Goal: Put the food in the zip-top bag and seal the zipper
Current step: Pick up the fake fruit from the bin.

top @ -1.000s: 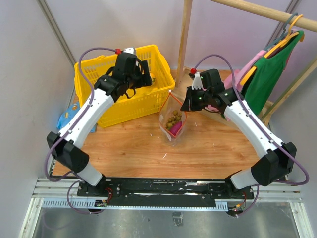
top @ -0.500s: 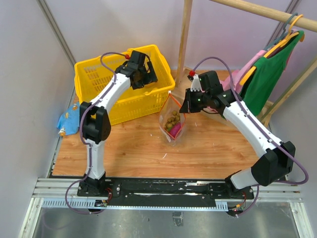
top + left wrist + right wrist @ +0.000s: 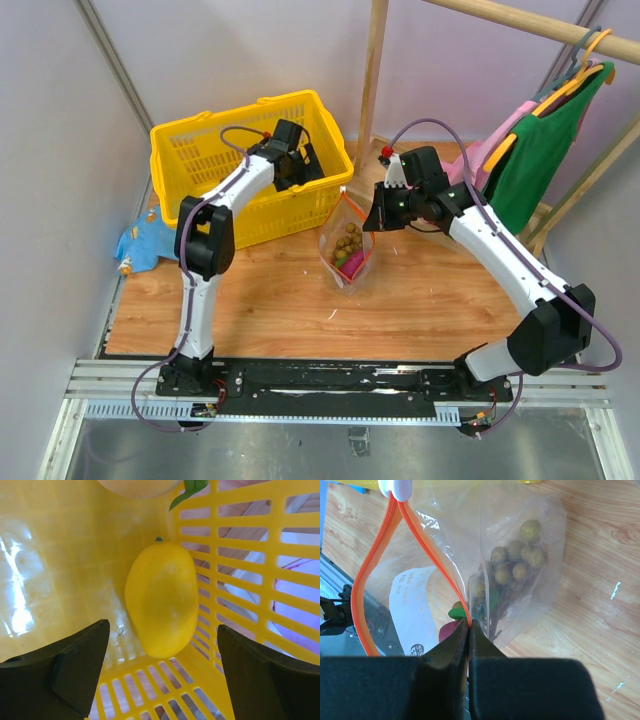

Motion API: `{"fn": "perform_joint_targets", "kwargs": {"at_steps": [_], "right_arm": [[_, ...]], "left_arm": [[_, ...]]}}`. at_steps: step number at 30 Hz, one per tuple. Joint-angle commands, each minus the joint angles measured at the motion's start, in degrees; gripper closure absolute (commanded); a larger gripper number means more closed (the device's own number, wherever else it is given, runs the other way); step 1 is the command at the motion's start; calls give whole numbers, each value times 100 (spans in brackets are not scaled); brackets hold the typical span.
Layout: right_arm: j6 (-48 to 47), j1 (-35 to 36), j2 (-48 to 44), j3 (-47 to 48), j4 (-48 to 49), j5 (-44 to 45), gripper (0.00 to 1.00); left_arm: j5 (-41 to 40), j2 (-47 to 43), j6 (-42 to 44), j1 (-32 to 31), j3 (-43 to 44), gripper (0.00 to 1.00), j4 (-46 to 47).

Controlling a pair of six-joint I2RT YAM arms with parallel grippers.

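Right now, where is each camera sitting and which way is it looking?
Top camera: high behind the robot, looking down at the table; left arm and right arm show.
Left wrist camera: inside the yellow basket, facing a yellow fruit; open left jaws show.
Right wrist camera: above the zip-top bag, looking down; shut right jaws pinch its zipper.
Shared: top and right wrist both see the bag's grapes.
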Motion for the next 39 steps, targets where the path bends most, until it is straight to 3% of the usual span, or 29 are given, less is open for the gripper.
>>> {"fn": "perform_joint_targets", "kwargs": {"at_steps": [1,14,23,26,39], "right_arm": [[46,53,-104,-67,33,-24,100],[40,53,-143,-72,30,-24,99],[47,53,-161,-59,18,-15,99],[58,53,-161,-57,16,-32,99],[63,114,-201,-23,28,-12,99]], "left_arm": [[387,257,-69,25,-247,9,420],[236,581,154,22,-490,24,609],[-90,49,517,27,-573,57,546],[-200,-259,716,21,-610,63,582],[-352,-1585,1382,24,-771,69,561]]}}
